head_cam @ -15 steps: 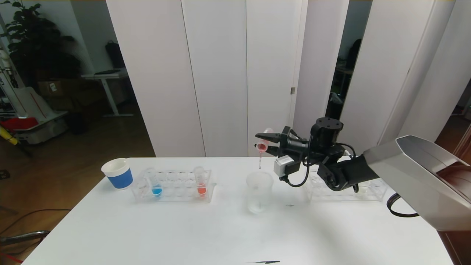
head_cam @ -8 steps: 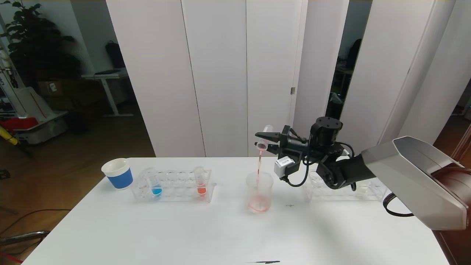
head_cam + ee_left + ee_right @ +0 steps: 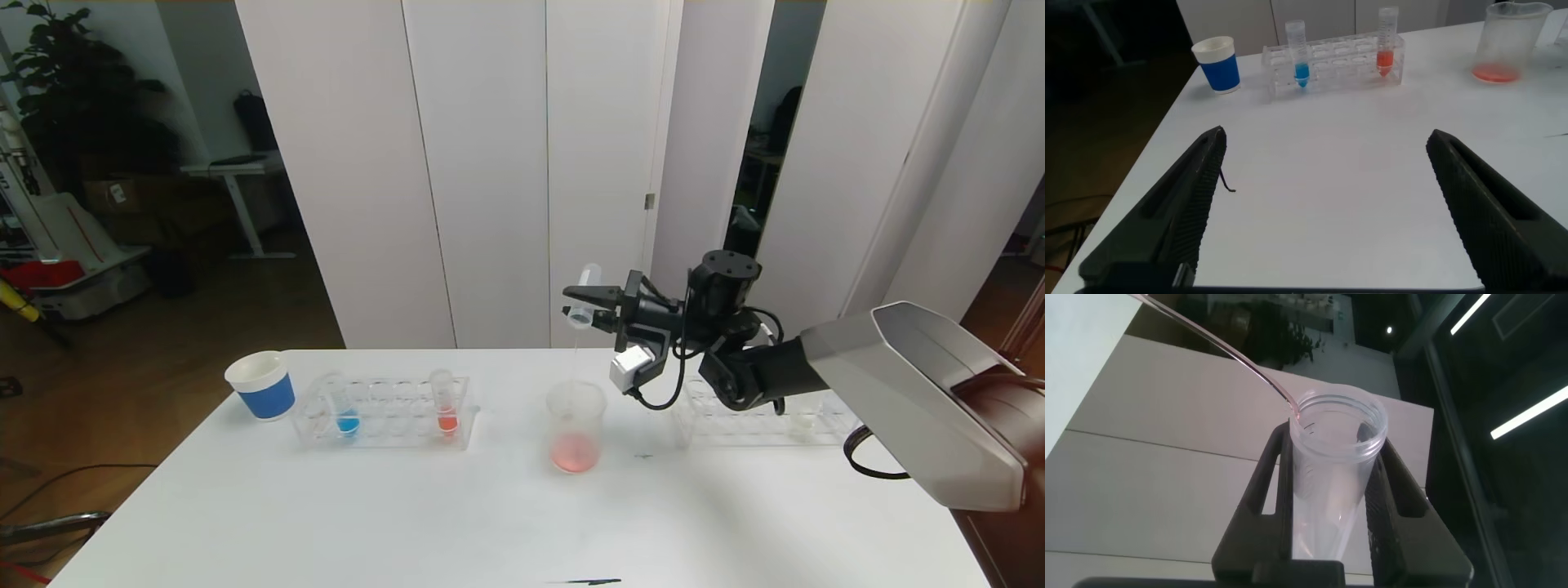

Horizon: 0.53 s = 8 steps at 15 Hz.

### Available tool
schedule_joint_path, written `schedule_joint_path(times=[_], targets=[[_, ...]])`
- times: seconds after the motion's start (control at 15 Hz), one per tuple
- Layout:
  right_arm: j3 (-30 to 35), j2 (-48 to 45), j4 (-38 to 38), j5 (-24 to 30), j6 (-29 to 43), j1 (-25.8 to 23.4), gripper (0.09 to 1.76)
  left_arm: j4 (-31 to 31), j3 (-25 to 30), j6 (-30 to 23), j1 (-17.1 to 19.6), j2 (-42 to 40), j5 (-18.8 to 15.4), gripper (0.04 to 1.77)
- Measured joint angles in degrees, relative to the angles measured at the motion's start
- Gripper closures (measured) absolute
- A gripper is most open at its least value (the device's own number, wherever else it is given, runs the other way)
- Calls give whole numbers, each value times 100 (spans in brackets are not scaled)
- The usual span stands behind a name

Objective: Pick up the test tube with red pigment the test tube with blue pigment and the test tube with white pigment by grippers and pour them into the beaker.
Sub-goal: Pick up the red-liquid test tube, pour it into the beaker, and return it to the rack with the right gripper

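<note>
The right hand point(image 3: 589, 309) pinches an upended test tube point(image 3: 583, 295), mouth tilted down, above the beaker point(image 3: 575, 425). The right wrist view looks straight up the tube point(image 3: 1333, 469) between the two dark fingers point(image 3: 1270, 469), with a thin pink thread leaving its rim; the tube looks nearly drained (only a faint pink tint is left inside). In the head view that thread is barely visible, but that view shows the beaker standing near the middle of the tabletop point(image 3: 408, 523), a pink-red pool in its bottom.

The left hand point(image 3: 1331, 212) appears only in the left wrist view, spread wide and holding nothing, well above the tabletop's near left part.

Toward the far left edge a clear rack point(image 3: 384, 412) carries the test tube with blue pigment point(image 3: 343, 406) and an orange-red tube point(image 3: 444, 404), with a blue-and-white paper cup point(image 3: 261, 384) just beside the rack's left end. A second rack point(image 3: 763, 420) near the far right edge is largely hidden behind the right arm; the test tube with white pigment point(image 3: 805, 418) is hard to make out there. No writing can be read.
</note>
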Motion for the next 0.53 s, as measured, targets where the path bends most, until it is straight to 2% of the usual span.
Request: schedule_joint_path(times=[0.2, 0.53], targets=[[-251, 50, 9, 199, -151, -6, 128, 0, 0, 0, 0, 0, -2, 6], [-295, 54, -13, 22, -113, 28, 128, 0, 0, 0, 0, 0, -2, 6]])
